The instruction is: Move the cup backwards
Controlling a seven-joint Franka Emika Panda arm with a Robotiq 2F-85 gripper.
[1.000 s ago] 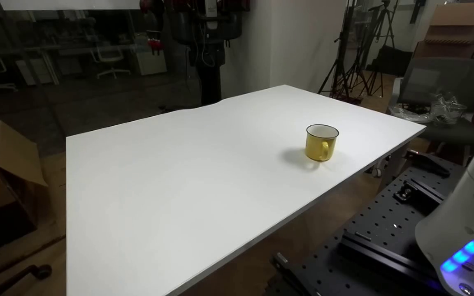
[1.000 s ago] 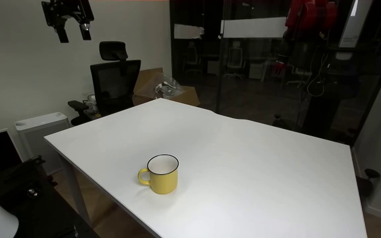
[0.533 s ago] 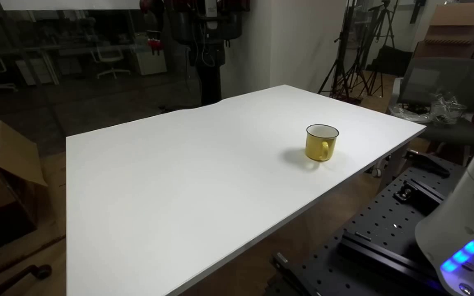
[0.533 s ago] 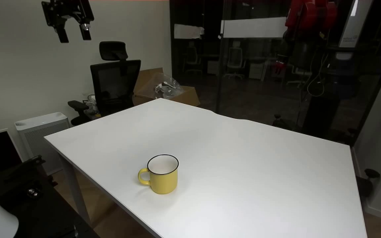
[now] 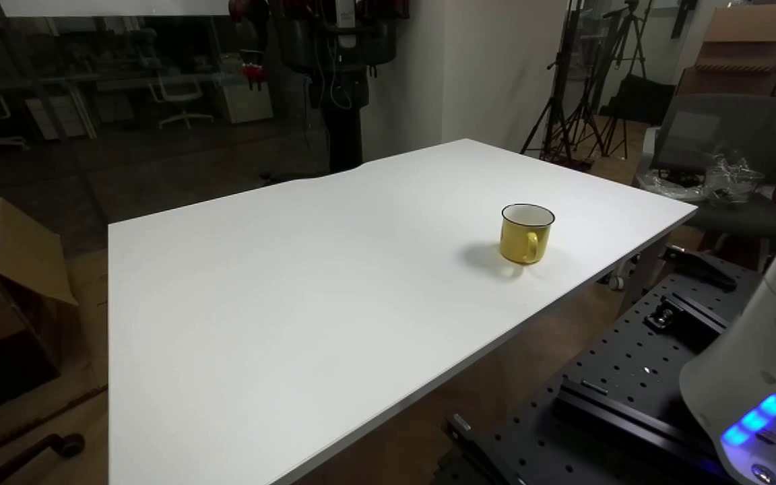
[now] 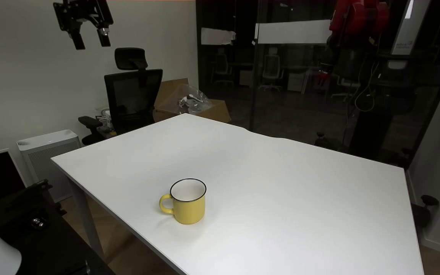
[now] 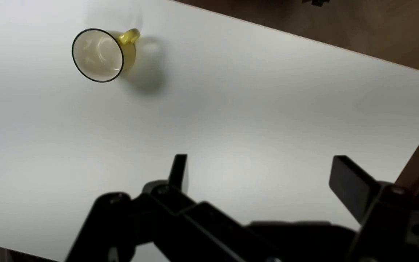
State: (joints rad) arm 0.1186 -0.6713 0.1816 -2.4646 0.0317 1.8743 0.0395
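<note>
Yellow cylindrical mug [image 7: 104,54] set upright on white flat tabletop [image 7: 231,120], ten o'clock in wrist view — white interior exposed. Black two-fingered gripper [image 7: 259,158] held aloft, jaws spread. Clear plastic [image 6: 199,102] contained in brown cardboard box [image 6: 217,111].

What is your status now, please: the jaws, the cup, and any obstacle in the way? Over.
Jaws wide open, nothing between them. Cup upright on table, apart from jaws. No obstacle seen between the two.

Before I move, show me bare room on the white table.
Free: the white table between the yellow mug and the notched edge, and out toward both short ends. Tightest: the strip between the mug's handle and the edge facing the arm's base.
</note>
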